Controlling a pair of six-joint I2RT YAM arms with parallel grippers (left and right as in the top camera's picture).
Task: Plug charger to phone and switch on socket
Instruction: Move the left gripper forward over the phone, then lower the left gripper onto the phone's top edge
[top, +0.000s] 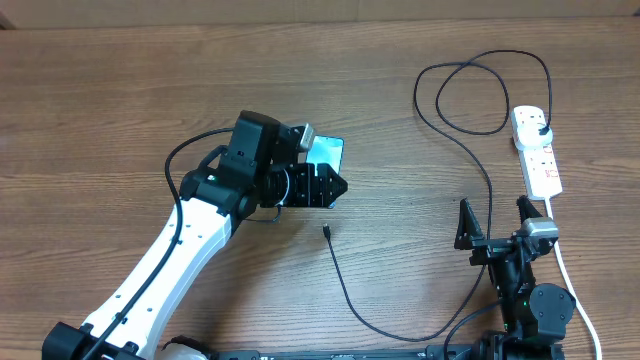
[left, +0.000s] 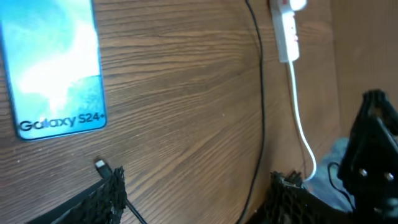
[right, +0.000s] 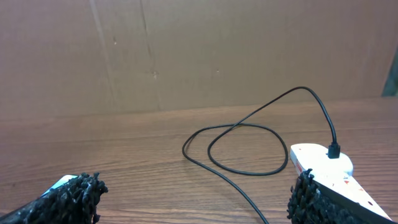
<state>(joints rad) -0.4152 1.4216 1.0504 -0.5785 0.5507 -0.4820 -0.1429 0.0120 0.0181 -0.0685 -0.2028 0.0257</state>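
Charger: the thin black charger cable (left: 261, 93) has its small connector tip (top: 327, 231) lying free on the brown wooden table (top: 120, 90). The tip is just near of the slim cyan-screened phone (top: 325, 150) at left centre and does not touch it. The cable loops right and far. Its black plug (top: 540, 128) sits in the far end of the white power strip (top: 540, 165) at right.

The left gripper (top: 322, 187) is at the phone's near edge, jaws spread and holding nothing. The tip lies well below the fingers and a little nearer.

The right gripper (top: 493, 215) is near of the strip, jaws spread and empty.
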